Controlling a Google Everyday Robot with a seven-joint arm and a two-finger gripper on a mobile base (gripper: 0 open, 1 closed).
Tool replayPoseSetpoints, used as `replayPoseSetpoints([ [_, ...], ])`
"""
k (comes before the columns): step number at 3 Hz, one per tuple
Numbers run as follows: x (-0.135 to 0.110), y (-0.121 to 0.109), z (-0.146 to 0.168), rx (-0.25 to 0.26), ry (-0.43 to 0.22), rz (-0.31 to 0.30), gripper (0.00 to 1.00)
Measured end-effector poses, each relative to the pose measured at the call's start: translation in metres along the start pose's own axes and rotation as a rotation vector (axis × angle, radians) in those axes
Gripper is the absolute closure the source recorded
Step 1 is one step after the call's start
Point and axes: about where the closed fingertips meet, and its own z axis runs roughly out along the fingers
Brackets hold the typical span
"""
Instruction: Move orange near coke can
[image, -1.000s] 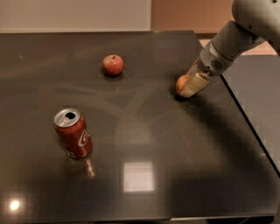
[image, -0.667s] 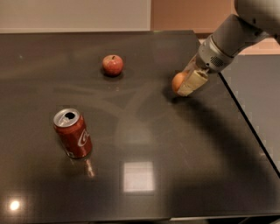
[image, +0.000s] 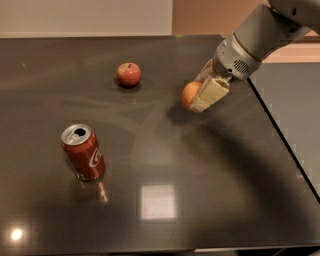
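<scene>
Status: my gripper (image: 200, 95) is at upper right of frame, clamped on the orange (image: 189, 94), w/ one pad on either side of it.

Change vs. 1 s ago: the orange has shifted left toward frame centre. Its shadow now falls apart from it on the table (image: 225, 190), so I judge it lifted.

The can (image: 82, 152) stands upright at lower left, well apart. The apple (image: 129, 74) is at upper centre-left, position unchanged.

Meaning: grasp done, transfer begun. Most of the travel remains, approx. diagonally down-left.
</scene>
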Motion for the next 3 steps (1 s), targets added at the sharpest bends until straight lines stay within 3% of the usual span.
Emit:
replayPoseSetpoints([
  [1, -0.030, 0.036, 0.016, -0.054, -0.022, -0.079, 1.00],
  [3, -0.068, 0.101, 0.078, -0.181, -0.037, -0.231, 1.00],
])
